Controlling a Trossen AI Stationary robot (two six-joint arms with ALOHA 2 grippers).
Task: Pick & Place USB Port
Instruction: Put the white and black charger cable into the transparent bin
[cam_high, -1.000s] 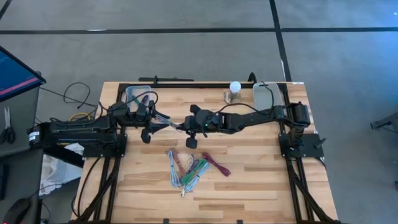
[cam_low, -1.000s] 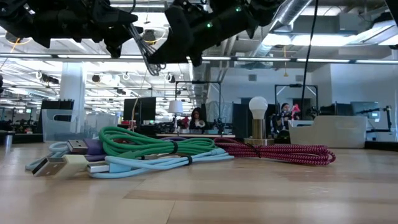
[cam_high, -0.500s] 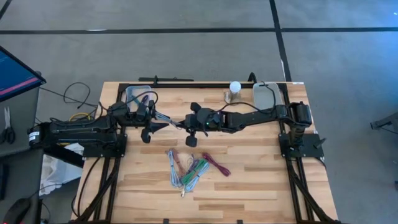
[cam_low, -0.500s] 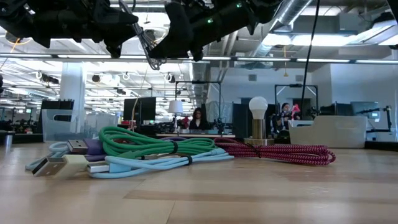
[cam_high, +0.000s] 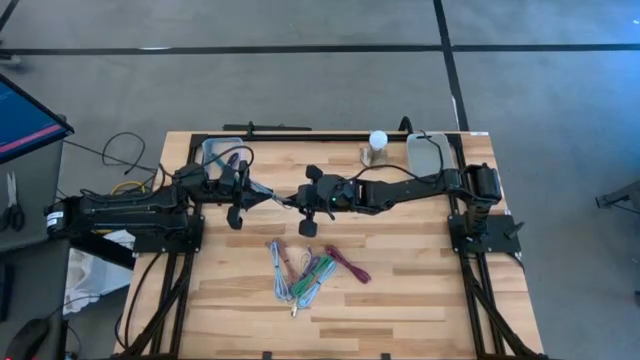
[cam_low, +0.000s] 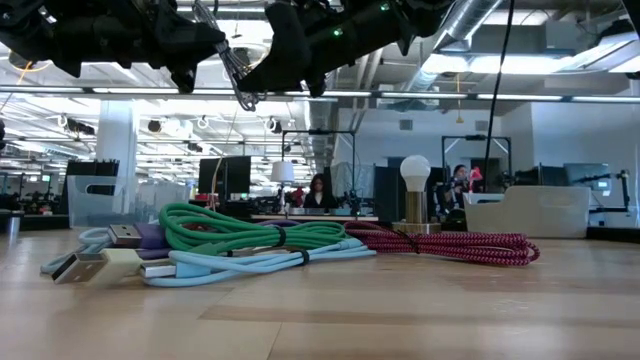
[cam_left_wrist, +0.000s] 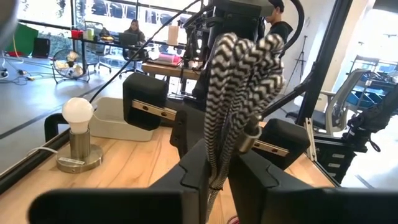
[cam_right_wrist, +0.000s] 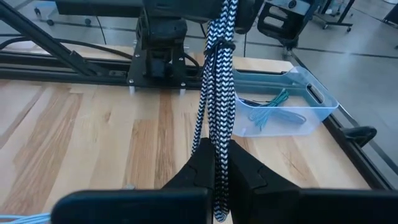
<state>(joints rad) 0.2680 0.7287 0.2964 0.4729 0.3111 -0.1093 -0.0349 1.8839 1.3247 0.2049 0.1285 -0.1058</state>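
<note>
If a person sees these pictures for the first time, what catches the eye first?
The left gripper and right gripper meet above the table's middle, both clamped on one black-and-white braided cable. Nearer the table's front lies a pile of coloured cables, green, blue and red.

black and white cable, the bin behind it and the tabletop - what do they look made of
Black and white cable: seems to have a braided fabric sleeve, going by its woven zigzag pattern and matte look. Both grippers pinch it.
Bin: likely clear plastic with a glossy finish; the cables inside show through its wall.
Tabletop: looks like wood in joined strips, with visible grain and seams and a light, smooth finish.
</note>
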